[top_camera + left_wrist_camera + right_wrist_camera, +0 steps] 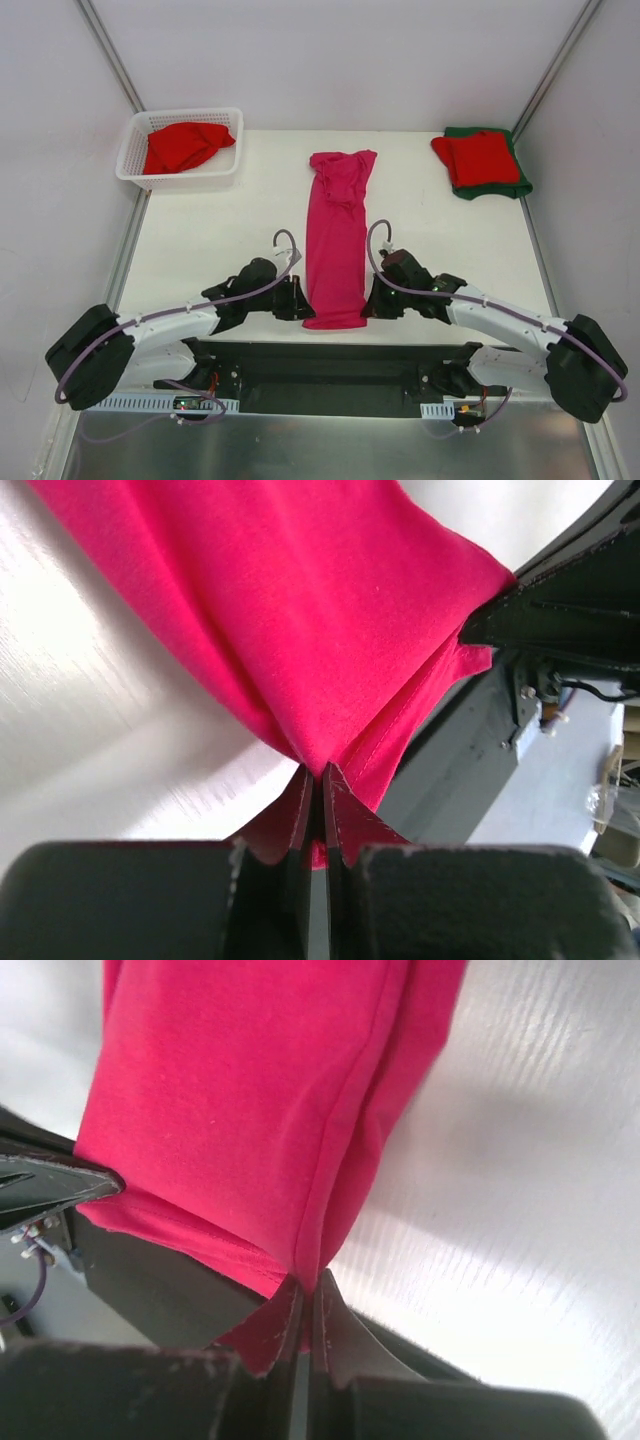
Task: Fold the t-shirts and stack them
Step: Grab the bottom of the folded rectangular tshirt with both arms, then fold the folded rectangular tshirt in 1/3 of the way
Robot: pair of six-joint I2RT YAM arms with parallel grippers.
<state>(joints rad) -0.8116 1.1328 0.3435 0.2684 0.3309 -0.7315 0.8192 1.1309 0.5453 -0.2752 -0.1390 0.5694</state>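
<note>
A magenta-pink t-shirt [337, 235] lies folded into a long narrow strip down the middle of the table, collar end far, hem near. My left gripper [304, 304] is shut on its near left corner; the left wrist view shows pink cloth [330, 630] pinched between the closed fingertips [321, 776]. My right gripper [369, 302] is shut on the near right corner, with the cloth [250, 1110] caught in the gripper [311, 1282]. A red t-shirt [185, 145] is bunched in the basket. Another red t-shirt [480, 156] lies folded on a dark green one [495, 187] at the far right.
The white lattice basket [135, 150] stands at the far left corner of the white table [220, 240]. The black base plate [330, 365] of the arms runs along the near edge. Grey walls close in the sides and back.
</note>
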